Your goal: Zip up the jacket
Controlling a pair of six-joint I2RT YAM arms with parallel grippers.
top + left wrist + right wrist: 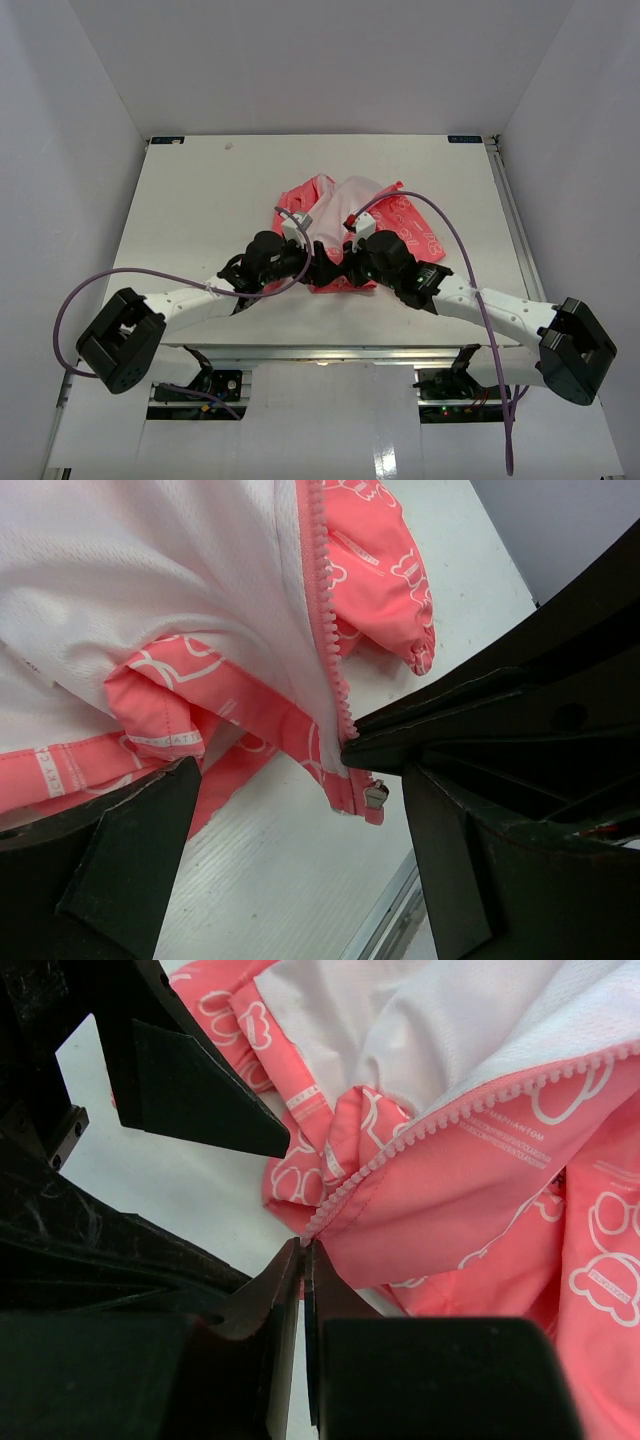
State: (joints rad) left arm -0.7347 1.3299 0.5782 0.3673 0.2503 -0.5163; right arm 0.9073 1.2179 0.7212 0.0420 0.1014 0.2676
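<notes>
Pinching the jacket at its zipper edge just above the hem, the right gripper is closed on the fabric. The jacket lies open at mid-table, hem toward the near edge. The left gripper, spread wide and empty, straddles the slider. The zipper runs from there toward the far edge.

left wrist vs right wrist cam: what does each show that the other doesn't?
Left wrist only: the metal zipper pull at the hem. Right wrist only: the broad pink panel along the zipper. Both: the left end effector wide open, the right one shut on the zipper edge, the pink jacket, its white lining, the zipper teeth, the table.
</notes>
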